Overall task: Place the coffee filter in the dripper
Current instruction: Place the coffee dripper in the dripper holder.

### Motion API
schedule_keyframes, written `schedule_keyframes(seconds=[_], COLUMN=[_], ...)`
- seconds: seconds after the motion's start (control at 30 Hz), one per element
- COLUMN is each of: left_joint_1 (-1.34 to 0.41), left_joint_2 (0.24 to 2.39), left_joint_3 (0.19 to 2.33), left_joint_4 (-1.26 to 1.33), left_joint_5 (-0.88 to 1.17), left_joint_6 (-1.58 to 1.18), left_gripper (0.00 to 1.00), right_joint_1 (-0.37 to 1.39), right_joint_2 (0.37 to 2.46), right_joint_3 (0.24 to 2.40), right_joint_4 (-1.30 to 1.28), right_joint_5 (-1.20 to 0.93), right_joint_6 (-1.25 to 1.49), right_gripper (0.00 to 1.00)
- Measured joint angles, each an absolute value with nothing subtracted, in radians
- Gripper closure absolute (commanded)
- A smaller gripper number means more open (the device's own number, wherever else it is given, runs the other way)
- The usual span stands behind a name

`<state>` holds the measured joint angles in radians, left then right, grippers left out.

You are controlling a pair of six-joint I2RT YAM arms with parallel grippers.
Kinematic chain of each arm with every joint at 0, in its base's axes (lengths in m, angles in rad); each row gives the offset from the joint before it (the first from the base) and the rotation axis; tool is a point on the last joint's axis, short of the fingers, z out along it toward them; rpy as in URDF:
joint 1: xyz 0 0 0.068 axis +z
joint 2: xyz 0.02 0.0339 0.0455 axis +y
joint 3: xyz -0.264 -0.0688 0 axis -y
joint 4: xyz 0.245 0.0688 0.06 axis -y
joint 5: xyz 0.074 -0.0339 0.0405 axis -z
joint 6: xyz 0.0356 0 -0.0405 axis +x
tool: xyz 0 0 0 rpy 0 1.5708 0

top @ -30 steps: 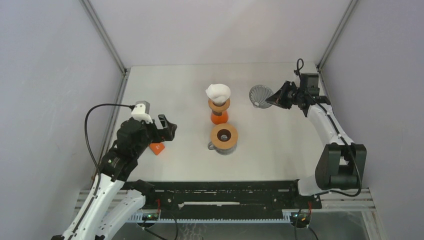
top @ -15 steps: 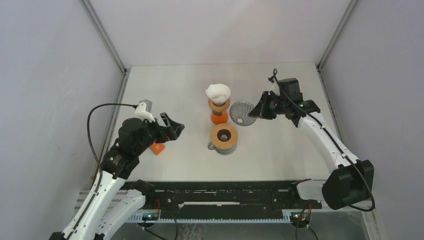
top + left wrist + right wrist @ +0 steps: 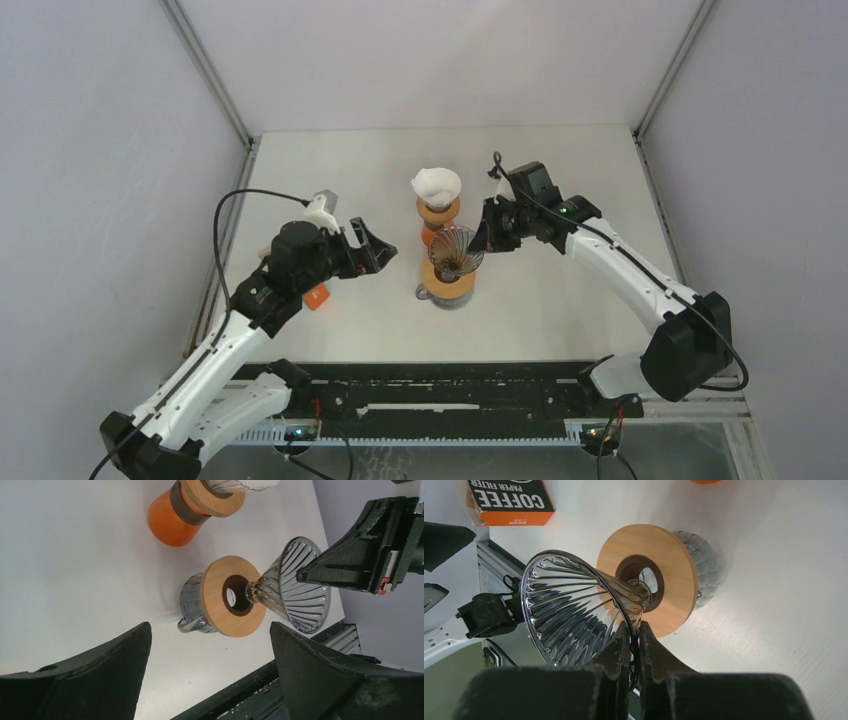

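Note:
The white coffee filter [image 3: 437, 183] sits on a wooden-collared holder atop an orange vessel [image 3: 437, 236] at mid-table. My right gripper [image 3: 482, 240] is shut on the rim of the ribbed glass dripper [image 3: 455, 250], with one finger inside the cone and one outside [image 3: 634, 630]. The dripper [image 3: 569, 615] is tilted, its narrow end at the hole of the wooden collar [image 3: 659, 575] on the glass server [image 3: 447, 290]. My left gripper [image 3: 375, 250] hangs open and holds nothing, just left of the server. In its view the gripper [image 3: 210, 680] faces the dripper [image 3: 300, 592].
An orange box of paper filters [image 3: 316, 297] lies on the table under my left arm and shows again [image 3: 509, 500] in the right wrist view. The server's handle [image 3: 187, 625] points to the left. A black rail [image 3: 450, 385] runs along the near edge.
My right arm carried the dripper leftward from the back right to just over the server's collar. My left arm swung right toward the server, staying open.

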<state>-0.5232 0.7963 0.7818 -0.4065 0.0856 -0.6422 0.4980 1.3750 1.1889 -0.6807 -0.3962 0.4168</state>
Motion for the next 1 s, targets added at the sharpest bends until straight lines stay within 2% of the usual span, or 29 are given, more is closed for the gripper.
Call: schedule_keyframes(seconds=[0.47, 1.0], left_joint_1=[-0.577, -0.637], left_joint_2=[0.934, 1.023], left_joint_3=[0.786, 0.814], left_joint_4=[-0.307, -0.255], left_joint_5=[0.099, 0.116], left_joint_6=[-0.684, -0.692], left_gripper=[0.17, 0.25], right_joint_1=[0.574, 0.577], right_joint_2=[1.476, 1.478], right_joint_3=[1.242, 1.250], right_joint_4=[-0.692, -0.693], right_joint_5=[-0.374, -0.349], right_joint_6=[0.404, 0.398], right_gripper=[1.00, 1.00])
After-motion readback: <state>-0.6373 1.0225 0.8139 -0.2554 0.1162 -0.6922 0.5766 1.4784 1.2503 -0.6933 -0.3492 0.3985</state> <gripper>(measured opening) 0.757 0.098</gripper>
